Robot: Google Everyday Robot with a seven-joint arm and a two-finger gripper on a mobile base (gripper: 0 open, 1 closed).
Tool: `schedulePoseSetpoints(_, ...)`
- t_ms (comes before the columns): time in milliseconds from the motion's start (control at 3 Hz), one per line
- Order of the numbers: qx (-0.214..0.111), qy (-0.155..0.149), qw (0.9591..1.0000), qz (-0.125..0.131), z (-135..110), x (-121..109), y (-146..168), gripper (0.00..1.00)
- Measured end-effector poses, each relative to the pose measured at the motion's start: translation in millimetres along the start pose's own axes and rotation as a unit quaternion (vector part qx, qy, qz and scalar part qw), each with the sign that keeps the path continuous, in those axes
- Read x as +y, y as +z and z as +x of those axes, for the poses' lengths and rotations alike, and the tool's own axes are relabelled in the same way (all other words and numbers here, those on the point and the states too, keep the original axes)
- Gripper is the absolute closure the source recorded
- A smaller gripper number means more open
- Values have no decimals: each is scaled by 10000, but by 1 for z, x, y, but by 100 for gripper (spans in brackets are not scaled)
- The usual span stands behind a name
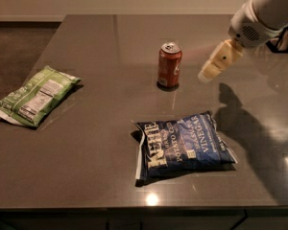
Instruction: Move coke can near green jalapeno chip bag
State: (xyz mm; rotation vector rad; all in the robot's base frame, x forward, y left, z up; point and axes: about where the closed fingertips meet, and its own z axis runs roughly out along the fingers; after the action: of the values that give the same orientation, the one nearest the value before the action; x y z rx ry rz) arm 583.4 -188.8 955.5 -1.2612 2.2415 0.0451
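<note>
The coke can (169, 65) stands upright near the middle of the dark table. The green jalapeno chip bag (35, 95) lies flat at the table's left edge, label side up. My gripper (206, 74) hangs from the white arm at the upper right. It is above the table, a short way to the right of the can and apart from it. It holds nothing that I can see.
A dark blue Kettle chip bag (182, 144) lies in front of the can, toward the table's front edge (134, 207). A black wire object (285, 38) sits at the far right edge. Brown floor shows beyond the table's left side.
</note>
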Motion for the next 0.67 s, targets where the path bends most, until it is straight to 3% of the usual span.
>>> schedulePoseSetpoints(667, -724, 272, 9969, -118, -58, -10, 55, 0)
